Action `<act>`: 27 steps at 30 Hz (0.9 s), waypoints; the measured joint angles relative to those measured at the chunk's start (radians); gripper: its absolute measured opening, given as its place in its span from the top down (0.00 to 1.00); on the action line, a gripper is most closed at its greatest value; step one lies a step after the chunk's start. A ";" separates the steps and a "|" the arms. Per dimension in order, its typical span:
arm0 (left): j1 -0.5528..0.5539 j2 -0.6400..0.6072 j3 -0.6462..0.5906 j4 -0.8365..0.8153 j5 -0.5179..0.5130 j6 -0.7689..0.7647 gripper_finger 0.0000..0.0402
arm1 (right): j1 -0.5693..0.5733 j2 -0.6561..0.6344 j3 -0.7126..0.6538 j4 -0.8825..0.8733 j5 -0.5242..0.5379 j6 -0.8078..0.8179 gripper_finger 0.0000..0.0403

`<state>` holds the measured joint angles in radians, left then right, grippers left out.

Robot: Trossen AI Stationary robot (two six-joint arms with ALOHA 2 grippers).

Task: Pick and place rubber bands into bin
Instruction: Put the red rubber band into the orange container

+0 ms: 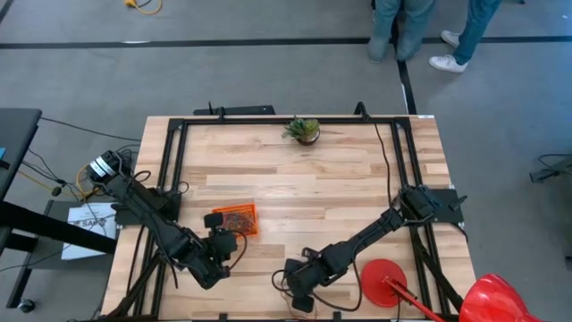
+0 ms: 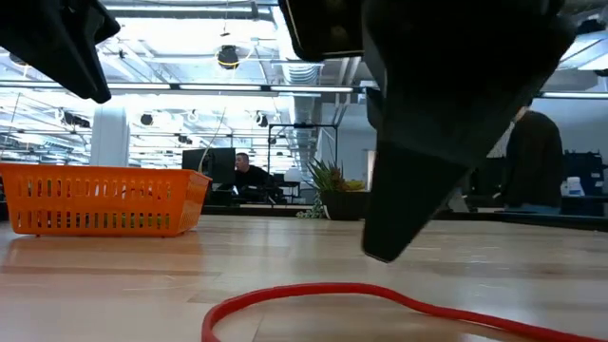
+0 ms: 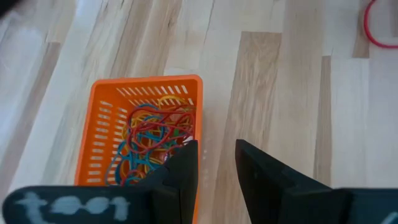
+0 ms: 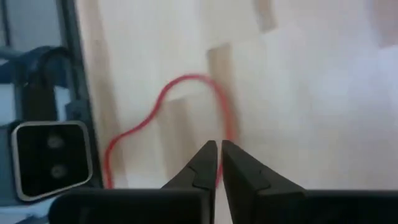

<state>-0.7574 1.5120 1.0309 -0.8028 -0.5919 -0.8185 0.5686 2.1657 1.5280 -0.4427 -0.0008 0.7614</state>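
Some writing is partly legible. Right gripper (image 4: pixel 219 163) — fingers nearly closed — hovers over a red band (image 4: pixel 163 118), partly cut off. Left gripper (image 3: pixel 216 169), narrowly open, beside the bin (image 3: pixel 99 124) of bands (image 3: pixel 152 140).

From above, the wooden table (image 1: pixel 295 183) carries a small orange bin (image 1: pixel 236 219) left of centre with a tangle of rubber bands (image 1: pixel 238 217) in it, and a little potted plant (image 1: pixel 304 131) sits near the far edge. The left gripper (image 1: pixel 223 246) hangs just beside the bin's near corner, while the right gripper (image 1: pixel 297 284) reaches low over the front edge, next to a flat red disc (image 1: pixel 384 282). Two people's legs (image 1: pixel 420 31) stand on the grey floor beyond the table.
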 joint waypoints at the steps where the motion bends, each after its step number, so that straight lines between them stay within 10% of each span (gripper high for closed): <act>1: 0.000 0.000 0.000 0.000 0.000 -0.012 0.76 | -0.003 0.000 0.010 -0.025 0.007 -0.003 0.95; 17: 0.000 0.000 0.000 0.008 0.019 -0.017 0.76 | 0.055 -0.001 0.025 -0.152 -0.019 -0.002 0.86; 23: 0.036 0.008 0.000 0.008 -0.234 -0.145 0.76 | 0.051 -0.002 0.030 -0.185 -0.021 -0.002 0.86; 27: 0.065 0.008 0.000 0.010 -0.226 -0.104 0.76 | 0.051 -0.003 0.065 -0.242 -0.022 0.017 0.86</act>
<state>-0.6924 1.5200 1.0309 -0.7928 -0.8183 -0.9222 0.6201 2.1627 1.5929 -0.6842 -0.0228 0.7783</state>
